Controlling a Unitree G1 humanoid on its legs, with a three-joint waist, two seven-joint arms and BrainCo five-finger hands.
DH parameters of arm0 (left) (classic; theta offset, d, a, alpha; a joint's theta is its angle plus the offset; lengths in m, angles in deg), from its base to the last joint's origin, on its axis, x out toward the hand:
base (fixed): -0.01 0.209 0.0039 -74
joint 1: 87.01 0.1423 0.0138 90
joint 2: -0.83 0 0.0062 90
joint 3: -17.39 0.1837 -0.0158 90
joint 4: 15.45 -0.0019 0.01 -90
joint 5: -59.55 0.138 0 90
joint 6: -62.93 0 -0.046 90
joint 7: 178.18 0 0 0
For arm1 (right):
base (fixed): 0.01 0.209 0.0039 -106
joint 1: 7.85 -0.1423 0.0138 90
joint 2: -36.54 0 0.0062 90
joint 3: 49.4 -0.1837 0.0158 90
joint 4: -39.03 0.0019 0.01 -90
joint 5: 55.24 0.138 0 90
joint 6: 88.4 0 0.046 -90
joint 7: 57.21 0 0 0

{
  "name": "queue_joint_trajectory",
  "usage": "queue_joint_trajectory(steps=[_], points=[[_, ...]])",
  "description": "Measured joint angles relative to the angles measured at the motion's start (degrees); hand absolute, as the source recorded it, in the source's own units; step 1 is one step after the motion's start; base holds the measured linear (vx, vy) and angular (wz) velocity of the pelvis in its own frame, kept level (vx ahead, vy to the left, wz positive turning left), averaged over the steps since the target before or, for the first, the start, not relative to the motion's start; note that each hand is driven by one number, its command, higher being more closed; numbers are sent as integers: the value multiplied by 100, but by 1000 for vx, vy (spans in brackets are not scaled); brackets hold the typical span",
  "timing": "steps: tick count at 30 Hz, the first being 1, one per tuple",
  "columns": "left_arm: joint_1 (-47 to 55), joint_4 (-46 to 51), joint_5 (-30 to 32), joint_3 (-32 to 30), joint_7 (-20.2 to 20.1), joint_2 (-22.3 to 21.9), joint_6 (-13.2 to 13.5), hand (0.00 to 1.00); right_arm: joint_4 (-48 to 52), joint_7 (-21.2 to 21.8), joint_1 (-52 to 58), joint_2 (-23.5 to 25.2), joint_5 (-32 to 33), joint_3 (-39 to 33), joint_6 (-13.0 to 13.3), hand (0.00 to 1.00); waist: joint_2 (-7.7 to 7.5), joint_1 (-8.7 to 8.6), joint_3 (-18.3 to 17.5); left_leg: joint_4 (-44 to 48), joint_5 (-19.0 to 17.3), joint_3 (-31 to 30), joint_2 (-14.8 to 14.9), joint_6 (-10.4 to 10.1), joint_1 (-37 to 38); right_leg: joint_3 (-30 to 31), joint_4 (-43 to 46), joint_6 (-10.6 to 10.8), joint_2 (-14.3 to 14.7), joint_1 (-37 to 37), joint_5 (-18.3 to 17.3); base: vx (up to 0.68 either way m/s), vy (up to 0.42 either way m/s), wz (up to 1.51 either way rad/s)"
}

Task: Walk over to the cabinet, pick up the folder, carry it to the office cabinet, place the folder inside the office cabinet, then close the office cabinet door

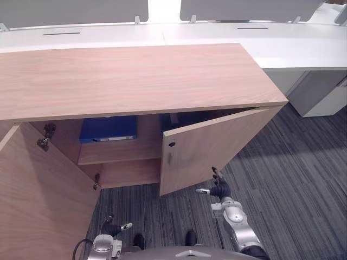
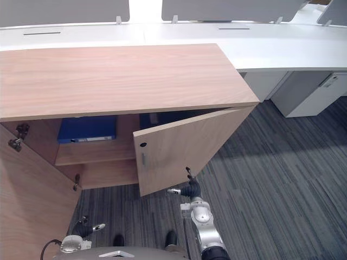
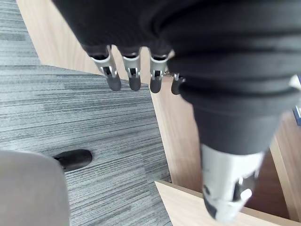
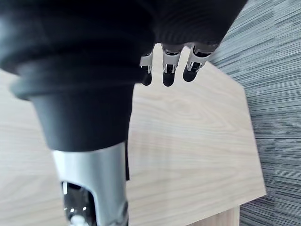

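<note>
As the blue folder (image 1: 108,129) lies flat on the upper shelf (image 1: 120,154) in the left half of the office cabinet (image 1: 130,76), the step in hand is judged to be closing the doors.

Left door (image 1: 38,200) stands wide open. Left hand (image 1: 111,229) hangs low near it, fingers loose, holding nothing.

Right door (image 1: 211,149) is roughly half open. Right hand (image 1: 218,189) sits by its lower outer corner, fingers straight, empty. Whether it touches the door cannot be told.

To do it well: lay flat fingers on the door's outer face near the free edge, far from the hinge side. Push in one steady arc until it is flush with the cabinet's front edge. Treat the left door likewise. Risk: fingertips slipping under the door's bottom edge.
</note>
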Motion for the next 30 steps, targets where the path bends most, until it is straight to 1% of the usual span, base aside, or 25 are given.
queue_joint_trajectory(steps=[4, 6, 8, 11, 16, 20, 22, 25, 26, 28, 29, 30], points=[[54, 9, -242, -53, 14, -44, 0, 0, -456, -9, 246, 78, -3, -67, -10, 0, 14, -8, -25, -67, 16, 17, -2, 0, 114, 11, -2, 8, -4, 83, -30, -42, -1, -2], [104, 14, -421, -236, 58, -110, 0, 0, -720, -12, 337, 181, -2, -195, -58, 0, 15, -23, -32, -68, 22, 19, 2, -12, 113, 11, -3, 8, -3, 82, -30, -54, -6, 0], [141, 19, -594, -285, 114, -112, 0, 0, -973, -18, 331, 258, 3, -303, -91, 0, 17, -33, -34, -70, 28, 20, 8, -24, 116, 10, -4, 8, 1, 87, -29, -47, -10, 1], [189, 22, -765, -449, 145, -136, 0, 0, -1315, -20, 339, 288, 70, -376, -99, 0, 22, -27, -34, -78, 32, 20, 9, -31, 152, 9, -19, -1, 0, 134, -8, -41, -8, 1], [265, 26, -1025, -673, 218, -173, 3, 0, -1527, -27, 339, 290, 111, -398, -105, 0, 24, -24, -37, -110, 10, 4, 7, -59, 228, -16, -45, 10, -4, 278, -73, -59, -8, 3], [294, 27, -1214, -837, 258, -212, 13, 0, -1743, -34, 319, 288, 110, -405, -127, 0, 24, 15, -38, -111, 11, -46, 2, -60, 235, -71, -46, 14, -7, 313, -91, -27, -7, 8], [341, 29, -1350, -1019, 274, -231, 18, 0, -1800, -37, 324, 289, 101, -405, -194, 0, 24, -4, -38, -111, 21, -159, -9, -64, 199, -189, -45, 21, -17, 336, -118, -9, -14, 26], [470, 40, -1569, -1581, 373, -269, 23, 0, -1973, -47, 323, 282, 34, -404, -233, 0, 36, 54, -28, -111, 29, -443, -34, -60, 188, -470, -45, 42, -36, 488, -214, 24, -21, 49], [550, 80, -1746, -1841, 404, -272, 29, 0, -1975, -48, 306, 282, -3, -402, -236, 0, 54, 107, -17, -111, 32, -555, -43, -59, 175, -580, -22, 46, -46, 524, -270, 39, -22, 51], [691, 285, -1979, -2199, 504, -284, 61, 0, -1974, -58, 250, 280, -4, -401, -234, 0, 53, 208, -17, -111, 69, -701, -54, -33, 111, -751, 8, 33, -54, 543, -320, 43, -23, 54], [729, 425, -2153, -2476, 573, -289, 94, 0, -1977, -91, 204, 278, -4, -396, -234, 0, 38, 267, -1, -111, 100, -815, -65, -24, 68, -899, 17, 19, -62, 589, -344, 42, -28, 62], [779, 529, -2273, -2687, 634, -288, 169, 0, -1975, -160, 155, 284, -4, -385, -228, 0, 91, 356, 34, -110, 129, -951, -80, -29, 19, -1040, 46, 7, -72, 607, -396, 42, -31, 66]])
